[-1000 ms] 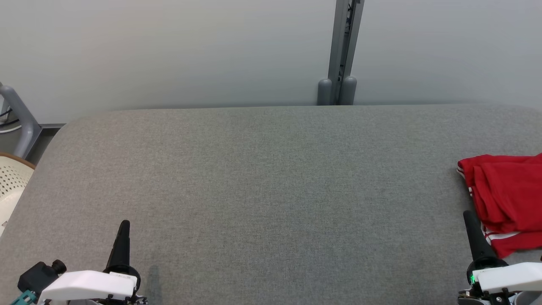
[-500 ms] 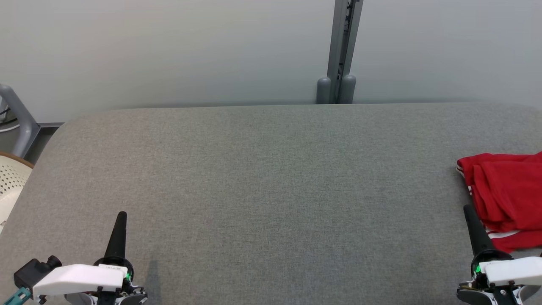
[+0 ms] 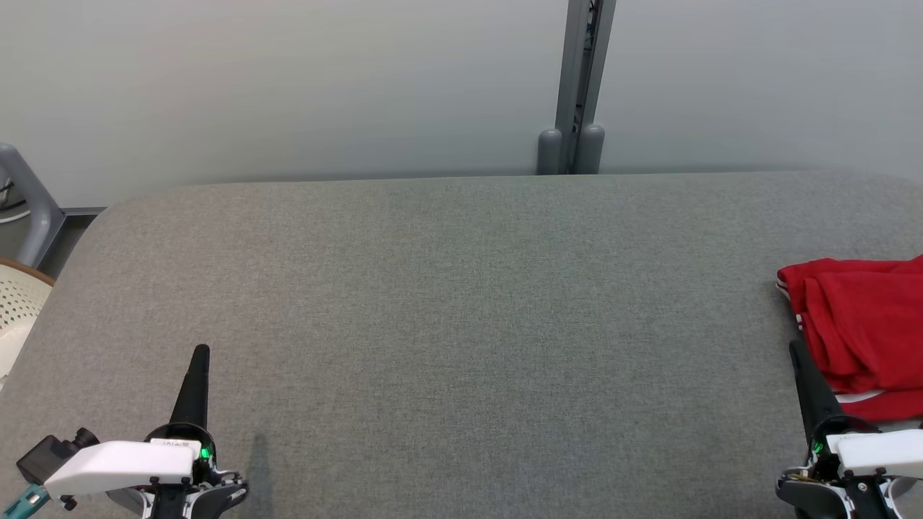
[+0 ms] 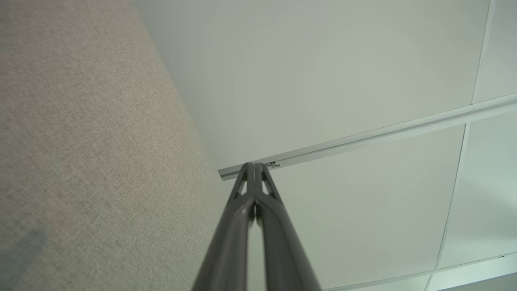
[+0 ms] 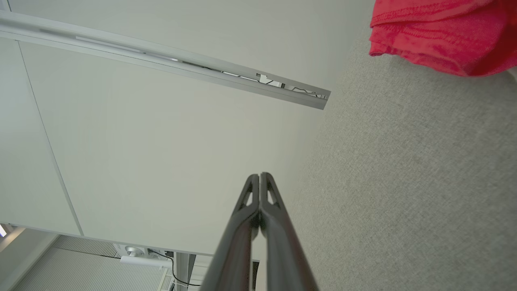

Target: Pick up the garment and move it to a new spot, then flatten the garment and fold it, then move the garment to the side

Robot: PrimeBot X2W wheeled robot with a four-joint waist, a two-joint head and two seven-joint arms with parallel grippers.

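Though the whole head view has slid up a touch over the last second, which is the camera's own motion, the arms have shifted more than that. The left end effector [image 3: 200,351] and the right end effector [image 3: 794,346] both sit higher in the picture than before, their long dark fingers pointing away over the grey woven-fabric padded bench [image 3: 461,324]. The red, white-striped cloth garment [image 3: 865,324] lies folded at the bench's far right, cut by the picture's edge, and has not moved on the bench. The right end effector's finger is just beside its near left edge. Folding and setting aside look done to me, with the arms merely settling. Behind the bench stands a plain pale wall [image 3: 288,86] with a grey metal post [image 3: 580,72]; a cream perforated plastic object [image 3: 18,310], perhaps a basket, sits off the left end.

In the left wrist view the left end effector [image 4: 254,165] is clenched on nothing, tips pressed together, beside the bench's coarse weave and facing a grey metal rail [image 4: 363,133].

In the right wrist view the right end effector [image 5: 259,174] is likewise clenched and empty; the garment [image 5: 440,36] lies apart from it, at the upper right on the bench.
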